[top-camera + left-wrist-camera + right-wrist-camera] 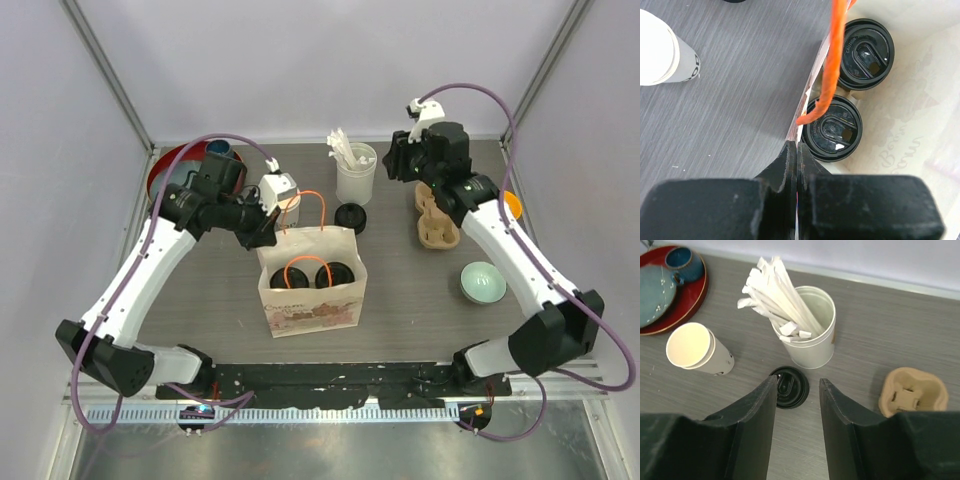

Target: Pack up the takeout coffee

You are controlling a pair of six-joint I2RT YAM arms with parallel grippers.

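Your left pincer (793,146) was clenched on the top rim of the paper bag (310,295), its jaws pressed flat together over the thin paper edge at the bag's back-left corner. Inside that bag you had two coffees standing side by side. The near lidded cup (832,129) sat just past the pinched rim, and the far lidded cup (867,52) was close beside it. Both were capped in black. One orange handle (832,65) of the bag drooped across the opening above them.

Your right pincer (797,386) hung raised over the back of the table (890,330), jaws apart with nothing between them. Beneath it lay a loose black lid (788,386), flat on the table top and outside the bag. Near that lid, on the pincer's left, an open white cup (695,347) stood uncapped. Just behind the lid was the white cylinder of sticks (812,335), and off to the right sat the pulp carrier (914,392).

At the far left corner you had a red tray (696,297) carrying a blue-grey plate (655,295) and a blue mug (684,262). A pale green bowl (482,282) rested beside your right arm.
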